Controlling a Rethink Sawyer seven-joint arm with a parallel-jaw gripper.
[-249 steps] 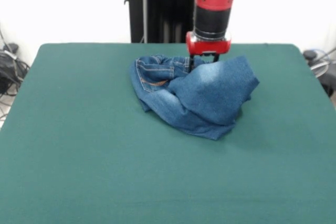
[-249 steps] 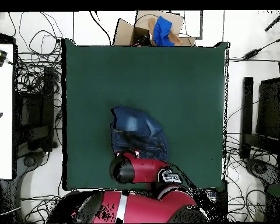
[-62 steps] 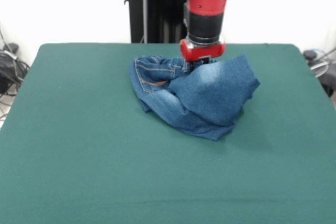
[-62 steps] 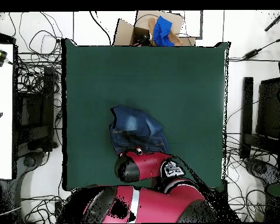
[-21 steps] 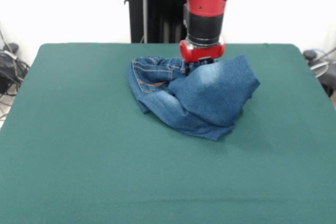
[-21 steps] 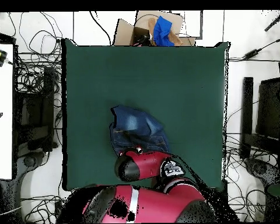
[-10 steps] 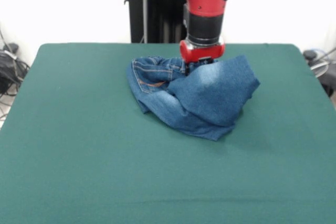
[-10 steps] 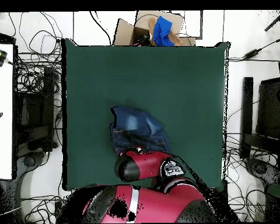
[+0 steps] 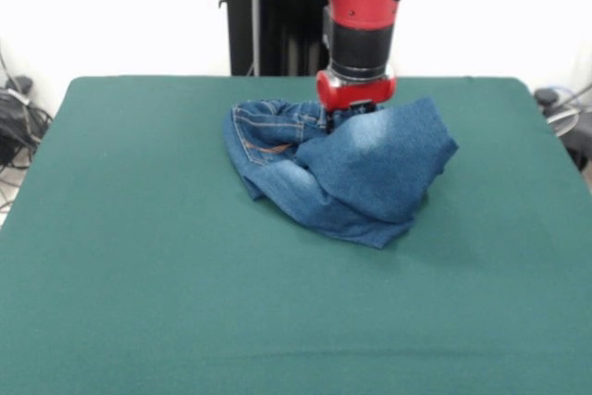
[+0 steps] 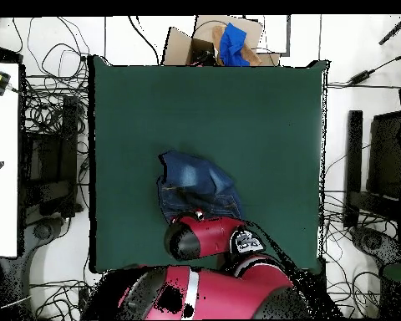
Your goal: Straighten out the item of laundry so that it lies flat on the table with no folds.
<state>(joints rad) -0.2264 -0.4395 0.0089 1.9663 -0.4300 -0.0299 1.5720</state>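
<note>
The small pair of blue denim jeans (image 9: 347, 168) lies crumpled in a heap on the large dark green felt-covered surface (image 9: 185, 302), toward its far side in the front view and a little right of the middle. One faded, whitish-patched panel is folded over on top and spreads to the right, ending in a pointed corner. To the left, a back pocket with orange stitching (image 9: 264, 141) shows beneath the bunched waistband. The lower edge of the heap tapers to a folded point on the near side. The cloth is doubled over itself in several places and does not lie flat.

The claw (image 9: 350, 114) comes straight down at the upper edge of the heap, where the waistband meets the folded panel. Its tips are sunk into the denim, hidden by the red wrist collar and the fabric, so although it is wide apart, I cannot tell whether it is clamped on the cloth.

From overhead, the jeans (image 10: 195, 188) sit in the half of the surface (image 10: 262, 125) nearer the robot's base, and the red and black arm (image 10: 205, 238) covers their near edge. Beyond the far edge of the surface, an open cardboard box holding bright blue cloth (image 10: 229, 42) stands on the floor. Tangled black cables (image 10: 49, 125) lie along both sides.
</note>
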